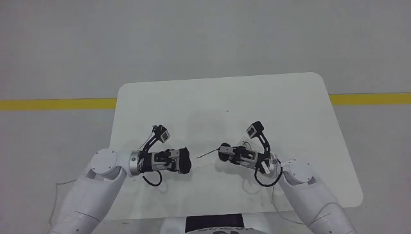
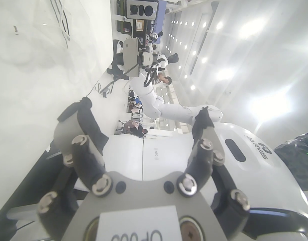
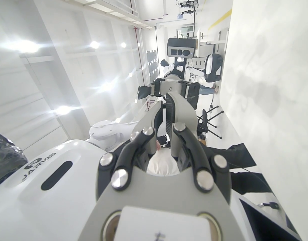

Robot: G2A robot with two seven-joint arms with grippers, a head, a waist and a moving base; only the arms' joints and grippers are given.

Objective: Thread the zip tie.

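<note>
Though zip tie (image 1: pixel 207 153) barely visible, right gripper (image 1: pixel 224 152) clamps it; left gripper (image 2: pixel 141 111) spread apart

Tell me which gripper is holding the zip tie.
The right gripper, shut on the zip tie; the left gripper is spread open with nothing between its fingers.
</note>
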